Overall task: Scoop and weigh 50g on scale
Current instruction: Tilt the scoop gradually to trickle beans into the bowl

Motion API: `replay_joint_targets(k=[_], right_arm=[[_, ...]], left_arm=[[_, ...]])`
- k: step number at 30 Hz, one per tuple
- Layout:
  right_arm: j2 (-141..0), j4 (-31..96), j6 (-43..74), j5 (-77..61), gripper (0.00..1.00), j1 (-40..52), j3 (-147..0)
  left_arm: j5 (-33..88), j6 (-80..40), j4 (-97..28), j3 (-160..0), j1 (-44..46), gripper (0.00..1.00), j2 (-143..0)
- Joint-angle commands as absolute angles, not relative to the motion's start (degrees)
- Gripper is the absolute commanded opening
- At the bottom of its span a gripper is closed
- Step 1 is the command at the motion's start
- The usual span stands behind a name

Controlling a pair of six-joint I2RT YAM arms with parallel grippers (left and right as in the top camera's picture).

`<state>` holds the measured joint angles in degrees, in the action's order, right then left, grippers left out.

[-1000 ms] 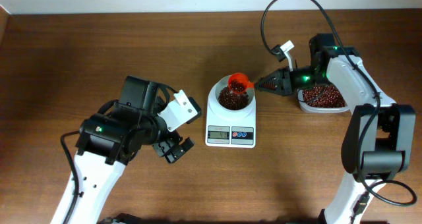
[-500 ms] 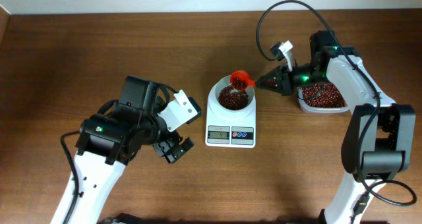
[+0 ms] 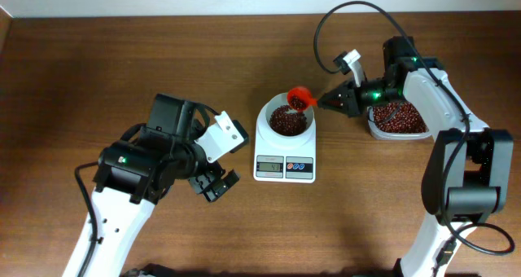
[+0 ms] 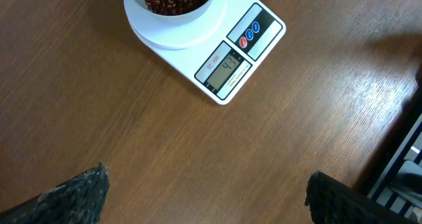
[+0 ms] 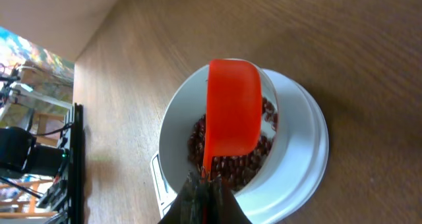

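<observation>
Right pincer [image 3: 326,103] pressed together on handle of red scoop [image 3: 299,98], scoop tipped over bowl [image 3: 267,114] of beans on scale [image 3: 285,169], centre of overhead frame. Left pincer [image 3: 213,184] spread wide, empty, lower left above surface [image 3: 122,57]. Risks: tipping too fast overshoots target; beans bounce off rim onto surface; scoop resting on bowl would skew reading.

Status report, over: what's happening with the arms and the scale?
Right fingers shut on red scoop, tipped over bean bowl. Left fingers open, empty. Nothing blocking the scale.
</observation>
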<state>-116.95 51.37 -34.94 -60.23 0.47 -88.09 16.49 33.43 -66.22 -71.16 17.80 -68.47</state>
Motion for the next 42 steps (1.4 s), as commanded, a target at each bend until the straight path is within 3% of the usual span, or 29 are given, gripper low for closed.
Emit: replay_joint_targets(k=[1,4,5,6,7,16,20,27,30,38,39,41,42], right_arm=[[-114.37,51.66,-34.02,-65.19,0.04,0.49,-88.55],[-112.29,52.21,-38.28,-73.03,0.04,0.36,-89.17],[-112.20,52.01,-38.48,-68.66,0.04,0.78,-89.17],[-112.22,52.38,-33.10,-53.74,0.04,2.13,-89.17],[-112.05,53.78,-32.77,-51.22,0.04,3.03,-89.17],[-107.59,54.11,-33.52,-58.81,0.04,3.22,-90.08],[-107.48,55.55,-32.56,-45.23,0.04,4.89,-90.06],[-106.76,56.10,-33.30,-59.29,0.04,4.75,-90.61],[-107.53,57.01,-28.42,-42.94,0.04,6.09,-90.59],[-106.41,57.91,-31.88,-56.97,0.04,5.96,-91.81],[-106.50,57.34,-33.78,-51.81,0.04,5.89,-91.79],[-106.94,58.04,-26.55,-38.65,0.04,6.79,-91.79],[-106.85,58.06,-26.55,-39.44,0.04,7.05,-91.81]], left_arm=[[16.71,34.33,-66.13,-72.01,17.45,0.99,-68.25],[16.71,34.33,-66.13,-72.01,17.45,0.99,-68.25],[16.71,34.33,-66.13,-72.01,17.45,0.99,-68.25],[16.71,34.33,-66.11,-72.01,17.45,0.99,-68.25],[16.71,34.33,-66.13,-72.01,17.45,0.99,-68.25],[16.71,34.33,-66.13,-72.01,17.45,0.99,-68.25],[16.71,34.33,-66.13,-72.01,17.45,0.99,-68.25],[16.71,34.33,-66.11,-72.01,17.45,0.99,-68.25],[16.71,34.33,-66.13,-72.01,17.45,0.99,-68.25],[16.71,34.33,-66.11,-72.01,17.45,0.99,-68.25],[16.69,34.33,-66.13,-72.01,17.45,0.99,-68.25],[16.71,34.33,-66.13,-72.01,17.45,0.99,-68.25],[16.71,34.33,-66.11,-72.01,17.45,0.99,-68.25]])
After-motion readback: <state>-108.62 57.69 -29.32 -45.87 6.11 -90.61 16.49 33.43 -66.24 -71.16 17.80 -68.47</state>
